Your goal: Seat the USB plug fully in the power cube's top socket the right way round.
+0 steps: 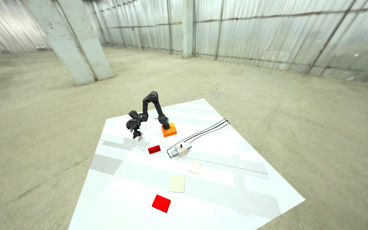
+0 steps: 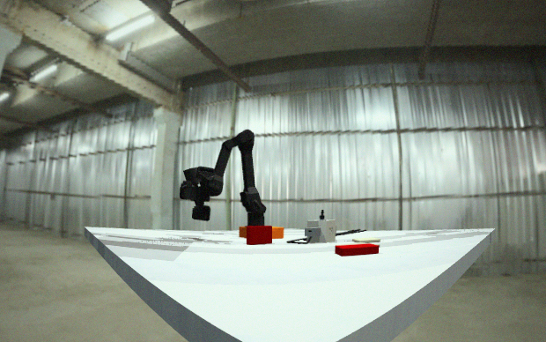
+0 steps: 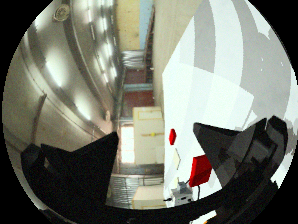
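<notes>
The pale power cube (image 1: 181, 152) (image 2: 327, 232) (image 3: 182, 198) stands on the table with grey plugs on two sides. A small black USB plug (image 1: 181, 145) (image 2: 321, 215) (image 3: 167, 200) stands upright out of its top. Its way round and exact depth are too small to tell. My gripper (image 1: 136, 136) (image 2: 201, 214) (image 3: 156, 132) is open and empty. It hangs above the table, well off to the left of the cube in the top and exterior views. The socket's opening is hidden under the plug.
A red block (image 1: 154, 149) (image 2: 259, 235) (image 3: 200, 171) stands between gripper and cube. An orange block (image 1: 170, 133) (image 2: 277, 232) is at the arm's base. Dark cables (image 1: 205, 132) run from the cube. Two cream pads (image 1: 177, 184) (image 1: 194, 168) and another red block (image 1: 161, 203) (image 2: 357, 249) lie beyond.
</notes>
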You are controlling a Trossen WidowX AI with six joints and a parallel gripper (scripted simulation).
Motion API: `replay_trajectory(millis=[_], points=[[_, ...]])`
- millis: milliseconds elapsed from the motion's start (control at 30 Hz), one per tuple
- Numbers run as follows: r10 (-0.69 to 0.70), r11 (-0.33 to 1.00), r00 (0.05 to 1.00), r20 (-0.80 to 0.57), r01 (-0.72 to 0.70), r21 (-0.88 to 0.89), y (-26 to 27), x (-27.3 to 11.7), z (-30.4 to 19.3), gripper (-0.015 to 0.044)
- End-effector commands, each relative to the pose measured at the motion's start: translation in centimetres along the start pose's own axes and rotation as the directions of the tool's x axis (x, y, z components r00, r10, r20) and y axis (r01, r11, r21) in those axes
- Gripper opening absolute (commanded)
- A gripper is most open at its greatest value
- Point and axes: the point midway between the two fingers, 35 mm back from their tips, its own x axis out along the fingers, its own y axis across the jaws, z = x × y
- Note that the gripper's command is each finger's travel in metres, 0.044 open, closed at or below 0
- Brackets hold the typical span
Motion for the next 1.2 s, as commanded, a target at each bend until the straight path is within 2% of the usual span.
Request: replay_trajectory(millis=[0,67,233,533,633,800,1000,1167], points=[[-0.003,1.000,1.000,0.005,0.003,-0.004,-0.1,0.0,0.0,0.0426],[-0.027,1.000,0.999,0.029,0.027,-0.013,-0.5,0.5,0.2,0.0440],[-0.114,0.987,0.992,-0.062,0.120,0.108,-0.6,6.7,-0.2,0.0440],[-0.307,0.925,0.933,-0.185,0.339,0.173,-1.8,14.0,-4.2,0.0440],[-0.392,0.867,0.880,-0.268,0.451,0.214,-1.8,17.0,-7.3,0.0440],[-0.525,0.766,0.764,-0.374,0.616,0.184,-1.6,20.1,-13.2,0.0440],[-0.655,0.639,0.612,-0.442,0.761,0.107,-1.0,21.5,-19.6,0.0440],[-0.757,0.515,0.465,-0.459,0.857,0.019,-0.1,21.1,-25.0,0.0440]])
